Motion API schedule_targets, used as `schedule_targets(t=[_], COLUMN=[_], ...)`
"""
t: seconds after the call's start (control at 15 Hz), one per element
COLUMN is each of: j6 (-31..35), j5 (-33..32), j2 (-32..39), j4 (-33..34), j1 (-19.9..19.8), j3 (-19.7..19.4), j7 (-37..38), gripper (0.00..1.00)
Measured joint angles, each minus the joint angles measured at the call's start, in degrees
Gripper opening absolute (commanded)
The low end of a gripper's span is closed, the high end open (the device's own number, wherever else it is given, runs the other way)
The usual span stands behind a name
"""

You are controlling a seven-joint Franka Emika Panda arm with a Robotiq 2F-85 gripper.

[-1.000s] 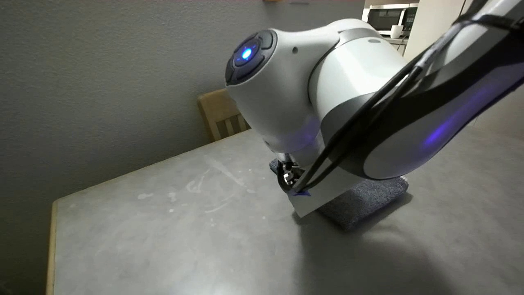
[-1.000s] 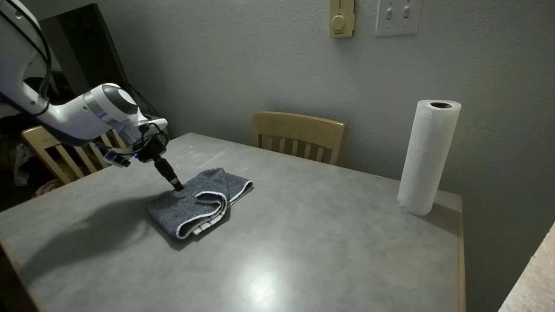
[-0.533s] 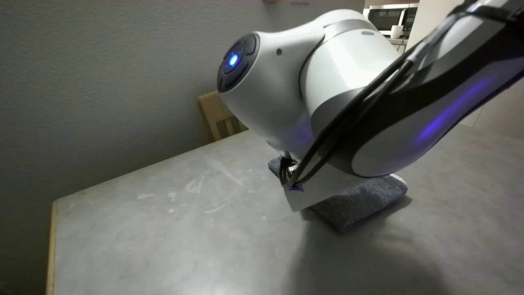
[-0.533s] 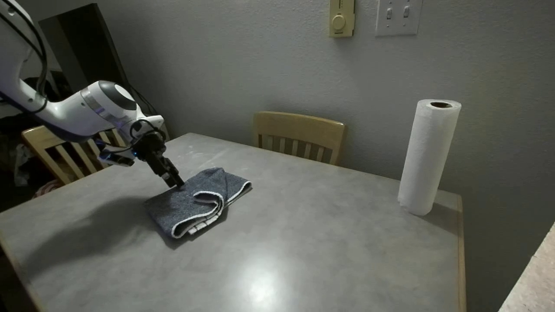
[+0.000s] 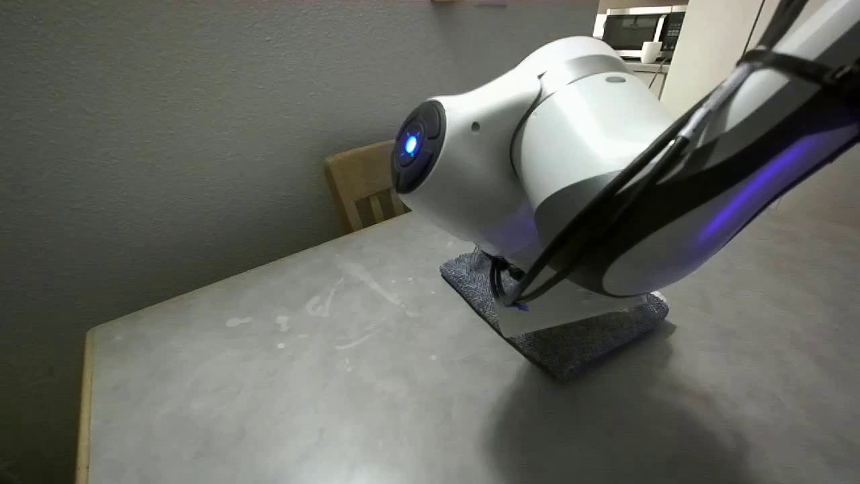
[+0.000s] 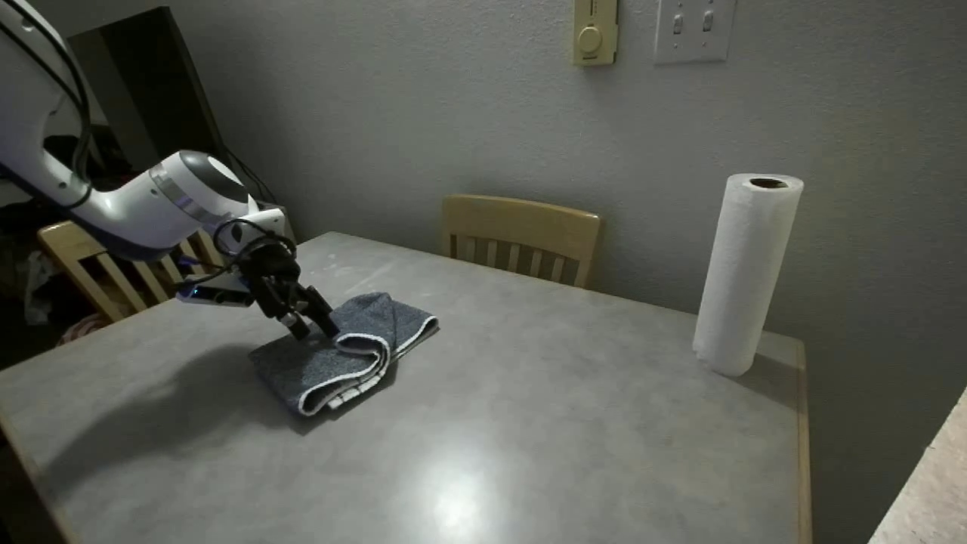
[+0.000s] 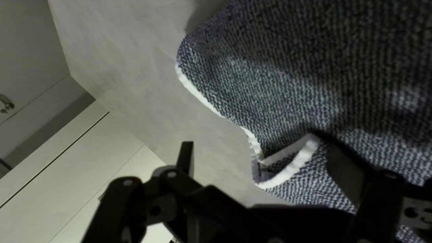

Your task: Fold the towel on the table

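Gripper (image 6: 316,333): angled down just over the towel (image 6: 313,368), jaws spread wide, nothing held.
Fingers (image 7: 344,172): in the wrist view one showed against the towel's upper layer, the other against the table (image 7: 135,74) outside the towel's edge; whether either touched it could not be told.
Hem (image 7: 194,90): ran white along the towel's edge and curled into a small open loop (image 7: 298,163) between the fingers.
Towel: lay on the table, doubled into layers, its hem side gaping, a striped end (image 6: 356,393) peeping out underneath; the fold looked well along but untidy.
Weave: rough terry, which should have offered good friction; the towel was probably light, soft and limp, not fragile, its slack layers apt to bunch or part.
Loop: beside it seemed the best place to take hold, pinching every layer meant to travel; a shallow nip might have lifted the top one alone.
Table: spread under the towel and past it on every side, likely smooth enough for the whole bundle to slide if dragged.
Chair (image 6: 521,223): behind the towel, well apart, in an exterior view.
Roll (image 6: 748,276): stood well to the towel's right there.
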Motion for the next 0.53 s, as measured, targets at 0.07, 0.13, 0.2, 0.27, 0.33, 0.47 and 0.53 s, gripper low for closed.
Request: schedule_targets(t=[0.07, 0.13, 0.2, 0.27, 0.33, 0.47, 0.53], j6=[0.05, 0.08, 0.09, 0.09, 0.09, 0.09, 0.09], j5=[-1.45, -3.23, -4.98, -6.52, -7.79, -9.89, -10.78], j2=[0.14, 0.39, 0.73, 1.05, 1.29, 1.71, 1.94], j4=[-0.62, -1.14, -1.53, -1.84, -2.04, -2.18, -2.18], j1=[-0.10, -0.17, -0.21, -0.22, -0.25, -0.35, -0.39], j3=[-0.10, -0.12, -0.12, -0.11, -0.08, -0.03, -0.02], j7=[0.02, -0.01, -0.07, -0.15, -0.20, -0.40, -0.66], gripper=[1.00, 1.00, 1.00, 1.00, 1.00, 1.00, 1.00])
